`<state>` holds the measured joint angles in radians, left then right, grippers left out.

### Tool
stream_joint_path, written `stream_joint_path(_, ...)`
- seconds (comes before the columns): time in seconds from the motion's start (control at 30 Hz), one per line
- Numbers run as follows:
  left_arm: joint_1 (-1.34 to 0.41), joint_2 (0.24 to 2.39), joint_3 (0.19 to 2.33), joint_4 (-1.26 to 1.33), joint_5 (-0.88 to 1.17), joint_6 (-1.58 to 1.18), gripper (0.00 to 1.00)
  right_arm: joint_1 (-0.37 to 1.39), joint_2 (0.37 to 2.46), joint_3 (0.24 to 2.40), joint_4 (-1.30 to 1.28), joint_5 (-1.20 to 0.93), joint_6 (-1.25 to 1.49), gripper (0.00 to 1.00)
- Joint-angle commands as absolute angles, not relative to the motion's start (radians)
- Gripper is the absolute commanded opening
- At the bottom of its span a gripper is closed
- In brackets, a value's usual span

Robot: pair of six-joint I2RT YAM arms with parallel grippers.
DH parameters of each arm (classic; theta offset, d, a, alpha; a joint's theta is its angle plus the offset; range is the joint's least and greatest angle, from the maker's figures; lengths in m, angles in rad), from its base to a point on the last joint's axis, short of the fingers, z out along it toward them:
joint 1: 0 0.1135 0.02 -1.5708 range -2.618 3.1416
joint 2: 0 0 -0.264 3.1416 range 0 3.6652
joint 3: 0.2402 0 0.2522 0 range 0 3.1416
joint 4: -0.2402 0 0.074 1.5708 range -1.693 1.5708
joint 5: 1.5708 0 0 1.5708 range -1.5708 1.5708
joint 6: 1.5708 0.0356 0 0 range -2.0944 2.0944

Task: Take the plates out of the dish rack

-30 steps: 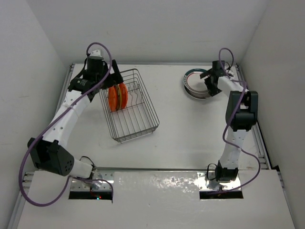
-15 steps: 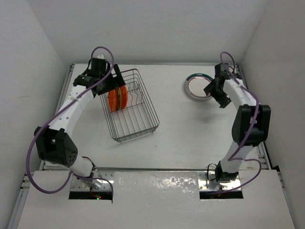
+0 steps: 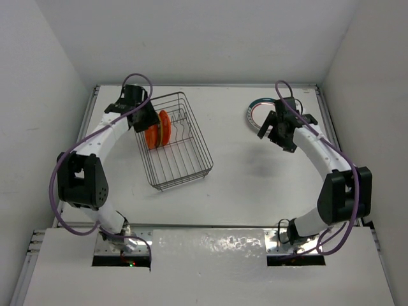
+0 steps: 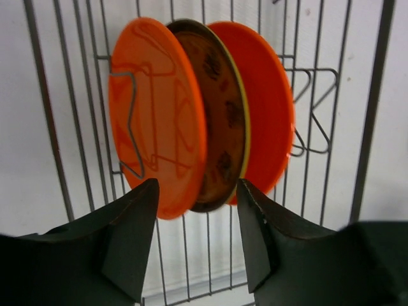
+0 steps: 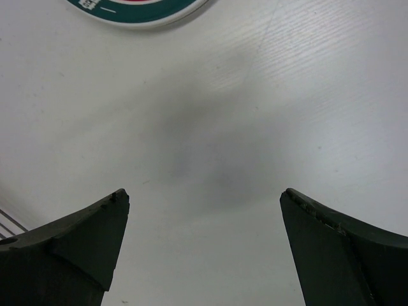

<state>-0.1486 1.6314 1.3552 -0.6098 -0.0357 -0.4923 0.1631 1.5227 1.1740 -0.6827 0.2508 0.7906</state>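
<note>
My left claw [image 4: 197, 186] has narrowed from full spread to roughly half. Its fingers sit either side of the lower edge of the orange plates [image 4: 159, 115], not yet clamped. Those stand on edge at the rack's [image 3: 185, 162] far-left end, waiting to be lifted. The white plates [image 3: 255, 113] lie at the bench's [image 3: 255, 191] far-right corner. The right claw [image 5: 204, 197], wide open and empty, has swung off them. The left arm arcs along the left edge, wrist turned inward.

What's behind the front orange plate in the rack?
Right behind the front orange plate stands a brownish patterned plate, then a second orange plate. Only the right part of each shows; the plate in front covers the rest.
</note>
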Motion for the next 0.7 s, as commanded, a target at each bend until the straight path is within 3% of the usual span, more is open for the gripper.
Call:
stream_joint_path(0.0, -0.112, 1.635, 1.345, -0.5, -0.006, -0.514, 0.48, 0.164, 1.482, 1.154, -0.669, 0.241, 0.75, 0.99)
stream_joint_path(0.07, -0.104, 1.644, 1.336, -0.485, 0.032, -0.515, 0.4, 0.167, 1.479, 1.154, -0.673, 0.241, 0.741, 0.99)
stream_joint_path(0.3, -0.091, 1.672, 1.279, -0.42, 0.075, -0.526, 0.4, 0.17, 1.476, 1.186, -0.701, 0.25, 0.733, 0.99)
stream_joint_path(0.4, -0.084, 1.677, 1.276, -0.41, 0.086, -0.52, 0.32, 0.176, 1.471, 1.215, -0.715, 0.255, 0.727, 0.99)
stream_joint_path(0.47, -0.081, 1.675, 1.301, -0.423, 0.086, -0.505, 0.18, 0.175, 1.467, 1.238, -0.729, 0.261, 0.73, 0.99)
stream_joint_path(0.5, -0.081, 1.675, 1.322, -0.44, 0.086, -0.488, 0.07, 0.178, 1.463, 1.244, -0.732, 0.259, 0.733, 0.99)
stream_joint_path(0.67, -0.083, 1.637, 1.502, -0.576, 0.005, -0.368, 0.0, 0.187, 1.437, 1.285, -0.739, 0.223, 0.765, 0.99)
